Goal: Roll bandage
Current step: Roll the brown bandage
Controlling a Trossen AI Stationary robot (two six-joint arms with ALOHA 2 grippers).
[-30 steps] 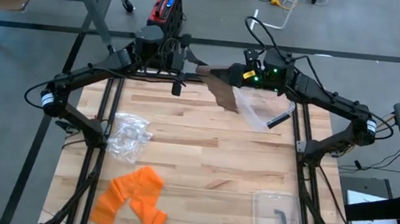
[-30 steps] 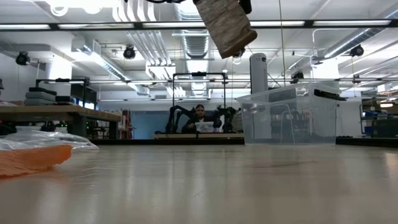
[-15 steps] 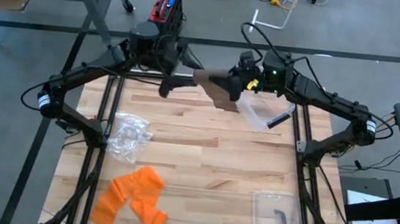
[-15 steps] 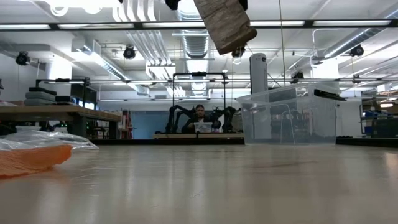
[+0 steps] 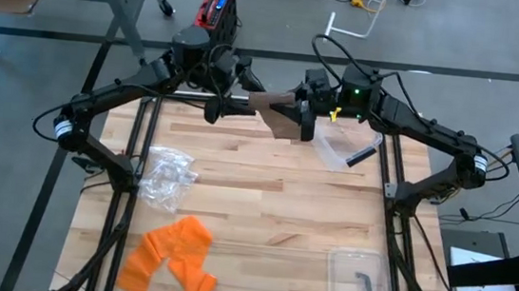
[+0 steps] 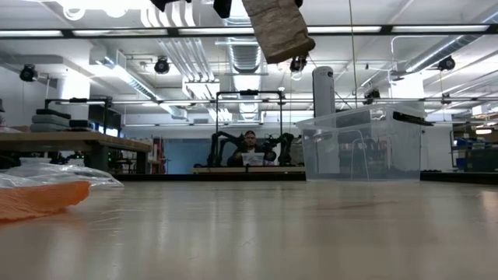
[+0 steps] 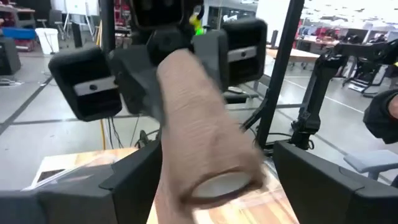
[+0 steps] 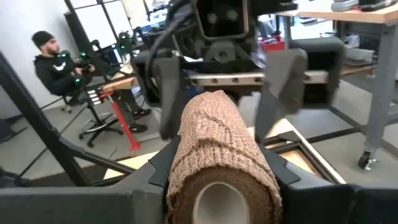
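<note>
Currently, above the table's [image 5: 263, 203] far edge, the right gripper [image 8: 217, 180] clamps the tan bandage roll [image 8: 214, 155] between its jaws while the left gripper [image 7: 205, 168] stands released around its free end; re-close squarely before turning, keeping the loose tail [image 6: 276, 31] taut.

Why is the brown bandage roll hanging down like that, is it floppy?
The rolled part of the brown woven bandage roll looks firm around a hollow core, so it would probably roll if set down. Its loose tail droops freely, so it is likely soft and light. The right gripper pinches it.
</note>
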